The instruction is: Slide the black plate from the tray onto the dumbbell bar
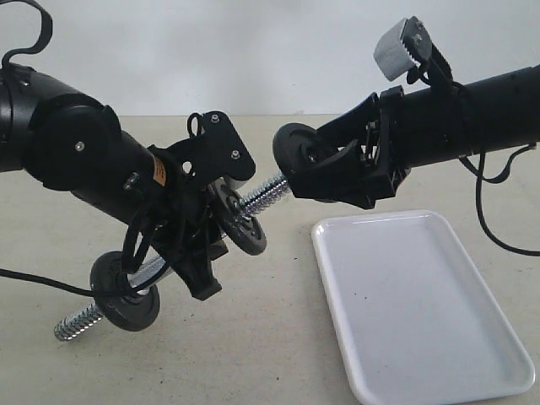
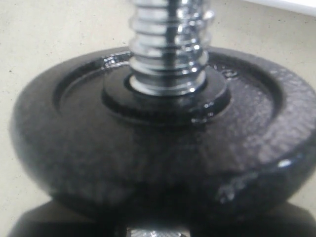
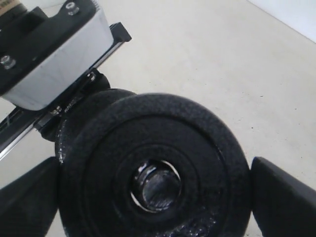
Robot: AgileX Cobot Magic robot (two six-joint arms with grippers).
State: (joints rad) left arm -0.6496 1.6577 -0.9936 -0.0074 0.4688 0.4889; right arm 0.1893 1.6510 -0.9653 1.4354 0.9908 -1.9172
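Above the table (image 1: 253,363), left gripper (image 1: 196,246) clamps the bar (image 1: 268,192) tilted, free threaded end up, so right gripper (image 1: 310,164), jaws pinching the plate (image 1: 295,148) by its rim, can slide it on; hole's lined up w/ bar tip, plate clear of tray (image 1: 422,321).

Matte black arms (image 1: 76,152), orange label (image 1: 158,174), black cables (image 1: 477,198)

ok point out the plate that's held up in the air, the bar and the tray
plate (image 1: 291,148), exterior view, on its round face
bar (image 1: 267,194), exterior view, on the bare threaded stretch just below the plate
tray (image 1: 422,304), exterior view, on its bare white floor
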